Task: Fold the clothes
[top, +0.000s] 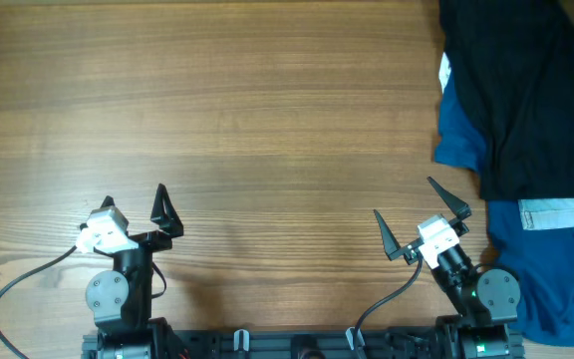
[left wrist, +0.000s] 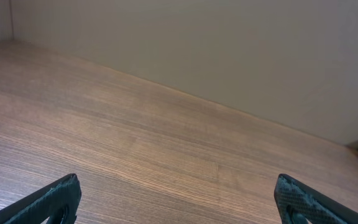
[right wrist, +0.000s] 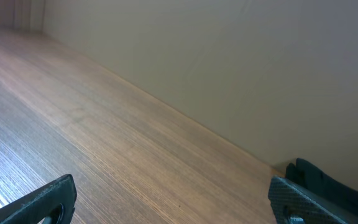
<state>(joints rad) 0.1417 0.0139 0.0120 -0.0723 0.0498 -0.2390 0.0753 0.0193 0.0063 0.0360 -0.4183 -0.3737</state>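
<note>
One top-down camera, two low wrist cameras.
Overhead looks straight down on the wooden table [top: 267,100], its near edge at the bottom. Each wrist camera sits low and close over the tabletop, facing the far wall [left wrist: 229,50]. All three share the bare wood; the far-right clothes heap [top: 536,100] just enters both wrist views.

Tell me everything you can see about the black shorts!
The black shorts lie crumpled at the table's far right corner, partly cut off by the picture's edge. The cloth looks soft, plain and matte, with loose folds. A small white bit peeks out at their left edge. They rest on top of a blue garment and border pale denim nearer the robot.
</note>
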